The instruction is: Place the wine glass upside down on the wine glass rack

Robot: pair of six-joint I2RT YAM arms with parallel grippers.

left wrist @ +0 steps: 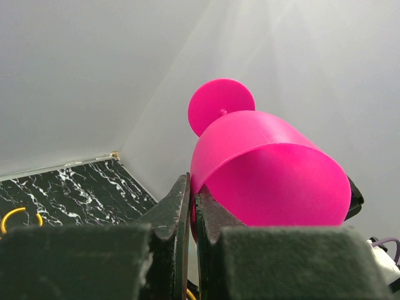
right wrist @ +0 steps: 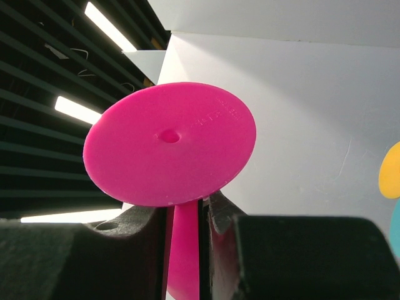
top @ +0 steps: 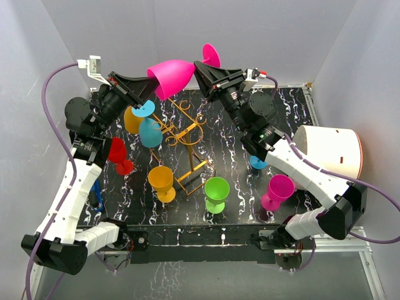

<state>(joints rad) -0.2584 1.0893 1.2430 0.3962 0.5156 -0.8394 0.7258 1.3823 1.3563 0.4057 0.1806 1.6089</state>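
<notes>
The pink glass (top: 170, 76) lies sideways in the air above the rack (top: 182, 128), bridged between both arms. This looks like a handover: a hold on the stem would let the bowl be turned mouth-down onto the rack. The left end effector (top: 145, 95) is pressed together on the bowl's rim wall. The right end effector (top: 200, 67) straddles the stem just under the foot and already grips it. Both arms reach up and inward over the rack.

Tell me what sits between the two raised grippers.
The pink wine glass, lying sideways: the left gripper pinches its bowl rim, the right gripper straddles its stem. The top view shows it.
</notes>
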